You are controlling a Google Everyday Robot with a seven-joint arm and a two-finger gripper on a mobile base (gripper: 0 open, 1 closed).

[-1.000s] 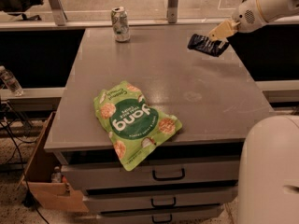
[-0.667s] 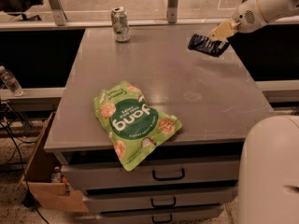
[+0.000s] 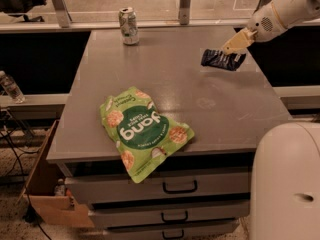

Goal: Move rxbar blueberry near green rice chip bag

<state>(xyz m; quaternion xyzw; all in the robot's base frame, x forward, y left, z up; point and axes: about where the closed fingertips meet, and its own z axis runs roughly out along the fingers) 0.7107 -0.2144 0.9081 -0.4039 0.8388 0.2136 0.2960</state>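
The rxbar blueberry [image 3: 220, 59], a small dark navy bar, hangs in my gripper [image 3: 234, 46] above the far right part of the grey table top [image 3: 190, 99]. The gripper is shut on the bar's upper edge and holds it tilted, several centimetres above the surface. The white arm comes in from the upper right. The green rice chip bag [image 3: 142, 130], a lime-green pouch with a dark green circle and pictures of chips, lies flat near the front left edge of the table, well apart from the bar.
A silver drink can [image 3: 129, 26] stands upright at the back left of the table. Drawers [image 3: 170, 189] sit under the top. A cardboard box [image 3: 45, 184] is on the floor at left. My white base [image 3: 285, 184] fills the lower right.
The gripper and the bar have moved a little down and toward the front above the far right of the table. The bag and the can have not moved.
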